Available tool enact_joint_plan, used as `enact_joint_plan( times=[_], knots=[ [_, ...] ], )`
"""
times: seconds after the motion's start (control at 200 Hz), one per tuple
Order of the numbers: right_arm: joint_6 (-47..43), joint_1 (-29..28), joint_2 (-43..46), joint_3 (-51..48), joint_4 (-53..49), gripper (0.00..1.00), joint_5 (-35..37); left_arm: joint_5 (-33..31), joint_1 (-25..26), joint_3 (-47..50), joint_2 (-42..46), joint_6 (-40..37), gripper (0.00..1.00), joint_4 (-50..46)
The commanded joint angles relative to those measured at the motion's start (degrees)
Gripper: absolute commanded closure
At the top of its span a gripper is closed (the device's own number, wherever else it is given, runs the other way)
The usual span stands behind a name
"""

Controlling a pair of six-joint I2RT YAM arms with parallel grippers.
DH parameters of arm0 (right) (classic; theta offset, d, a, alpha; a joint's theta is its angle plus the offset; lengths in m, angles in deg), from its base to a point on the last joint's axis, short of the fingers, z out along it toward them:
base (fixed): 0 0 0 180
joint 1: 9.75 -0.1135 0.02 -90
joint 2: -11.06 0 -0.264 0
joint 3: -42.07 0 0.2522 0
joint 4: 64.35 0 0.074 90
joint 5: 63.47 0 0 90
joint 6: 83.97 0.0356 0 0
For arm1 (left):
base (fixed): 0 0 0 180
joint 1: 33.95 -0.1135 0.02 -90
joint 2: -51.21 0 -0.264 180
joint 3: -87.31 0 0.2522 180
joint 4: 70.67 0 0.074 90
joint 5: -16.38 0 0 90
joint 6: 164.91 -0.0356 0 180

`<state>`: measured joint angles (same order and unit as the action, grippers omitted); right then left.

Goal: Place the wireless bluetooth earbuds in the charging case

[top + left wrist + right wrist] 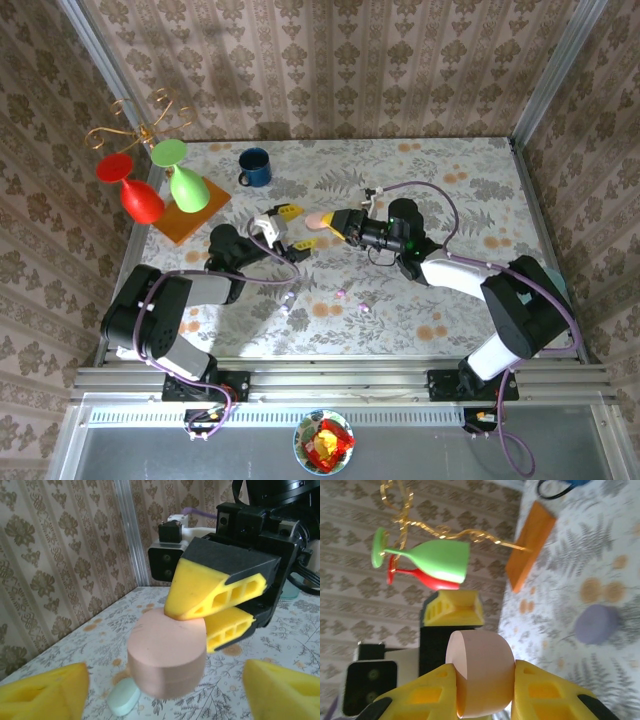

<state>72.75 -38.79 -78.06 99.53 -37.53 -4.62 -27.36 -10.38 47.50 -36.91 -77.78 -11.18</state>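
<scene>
A pink charging case (316,220) hangs above the table's middle with its lid closed, and my right gripper (332,223) is shut on it. In the right wrist view the yellow pads (542,692) press both sides of the case (482,675). My left gripper (296,231) faces it from the left, open, with its fingers (47,690) spread wide on either side of the case (167,652) and not touching it. Tiny earbuds (341,293) lie scattered on the cloth in front, a white one (289,298) among them.
A mint case (124,697) lies on the table under the pink one, and a purple case (596,624) sits further off. At the back left are a stand with a green glass (188,187) and a red glass (142,200), an orange board (190,222) and a blue mug (254,167).
</scene>
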Motion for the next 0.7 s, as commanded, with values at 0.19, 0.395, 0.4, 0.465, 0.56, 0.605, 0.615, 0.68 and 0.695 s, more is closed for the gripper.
enact_joint_plan(
  times=[0.19, 0.395, 0.4, 0.465, 0.56, 0.605, 0.615, 0.68, 0.695],
  knots=[
    [-15.8, 0.4, -0.8, 4.1, -21.1, 0.79, 14.0, -3.0, -2.0, 4.5, 3.5, -0.4, 0.0, -1.2],
    [-17.6, 0.5, -8.4, 8.0, -23.1, 0.79, 18.2, -6.5, -2.1, 2.5, 8.3, -7.2, 0.0, -20.0],
    [-17.6, 0.5, -8.7, 8.1, -23.1, 0.79, 18.2, -6.6, -2.1, 2.4, 8.4, -7.3, 0.0, -20.4],
    [-17.6, 0.5, -11.0, 9.2, -23.3, 0.79, 19.1, -8.1, -2.0, 1.9, 9.5, -8.2, 0.0, -23.8],
    [-17.2, 0.5, -13.7, 10.5, -23.3, 0.79, 19.9, -10.9, -2.0, 1.3, 10.9, -8.9, 0.0, -27.3],
    [-17.0, 0.5, -14.9, 10.9, -23.2, 0.79, 20.1, -11.9, -1.9, 1.4, 11.5, -9.0, 0.0, -27.9],
    [-16.9, 0.5, -15.1, 10.9, -23.3, 0.79, 20.2, -12.3, -1.9, 1.4, 11.6, -9.0, 0.0, -27.9],
    [-16.5, 0.6, -16.6, 11.3, -23.1, 0.79, 20.3, -14.6, -1.8, 1.9, 12.2, -8.6, 0.0, -28.1],
    [-16.4, 0.5, -16.9, 11.4, -23.1, 0.79, 20.2, -15.0, -1.8, 2.0, 12.3, -8.7, 0.0, -28.2]
  ],
)
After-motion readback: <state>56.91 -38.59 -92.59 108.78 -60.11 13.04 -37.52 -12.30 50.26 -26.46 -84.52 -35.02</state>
